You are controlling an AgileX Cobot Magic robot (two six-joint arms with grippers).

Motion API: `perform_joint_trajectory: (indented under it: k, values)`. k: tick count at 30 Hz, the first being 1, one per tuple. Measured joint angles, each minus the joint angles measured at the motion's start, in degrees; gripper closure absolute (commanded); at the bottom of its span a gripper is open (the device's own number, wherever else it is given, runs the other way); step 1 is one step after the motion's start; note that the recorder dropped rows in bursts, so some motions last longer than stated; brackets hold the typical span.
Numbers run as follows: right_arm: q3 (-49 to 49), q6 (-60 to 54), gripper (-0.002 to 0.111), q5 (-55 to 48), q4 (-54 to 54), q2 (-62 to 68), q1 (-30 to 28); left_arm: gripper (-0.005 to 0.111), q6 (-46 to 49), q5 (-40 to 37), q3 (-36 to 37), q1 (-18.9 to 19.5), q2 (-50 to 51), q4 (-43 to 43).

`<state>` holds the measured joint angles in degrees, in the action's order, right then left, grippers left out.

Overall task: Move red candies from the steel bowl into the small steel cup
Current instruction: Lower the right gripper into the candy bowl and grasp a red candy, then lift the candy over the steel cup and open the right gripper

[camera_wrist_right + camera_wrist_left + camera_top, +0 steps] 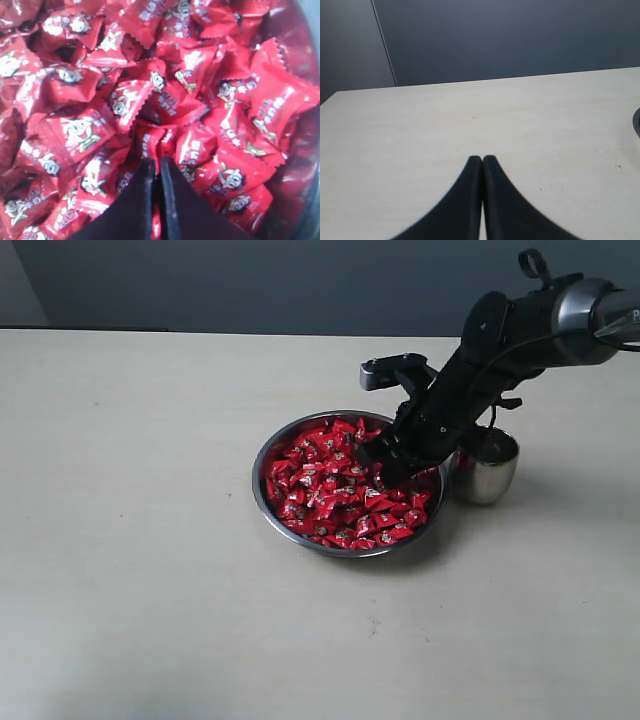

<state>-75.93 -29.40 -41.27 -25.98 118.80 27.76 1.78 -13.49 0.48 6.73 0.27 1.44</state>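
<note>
The steel bowl [262,465] sits mid-table, heaped with red candies [335,490]. Close by its right side stands the small steel cup [487,472], partly hidden behind the right arm. My right gripper [378,472] is down in the right part of the bowl. In the right wrist view its fingertips [157,161] are pressed together on the crinkled wrapper of one red candy [161,142], with more candies [80,132] all around and the bowl wall [300,165] to one side. My left gripper [482,159] is shut with nothing in it, over bare table.
The pale tabletop [130,540] spreads wide to the left of and in front of the bowl. A dark wall [250,285] rises behind the table's far edge. The left arm does not appear in the exterior view.
</note>
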Motion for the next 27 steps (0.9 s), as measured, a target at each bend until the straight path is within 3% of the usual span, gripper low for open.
perform_joint_trajectory:
  k: [17,27]
  values:
    - [-2.9,2.32,0.109,-2.84,1.52,-11.88,-0.98,0.106,0.0,0.0,0.0,0.0,0.0,0.0]
    - [-1.83,3.59,0.109,-7.23,1.52,-15.2,-13.34,0.106,0.0,0.0,0.0,0.0,0.0,0.0]
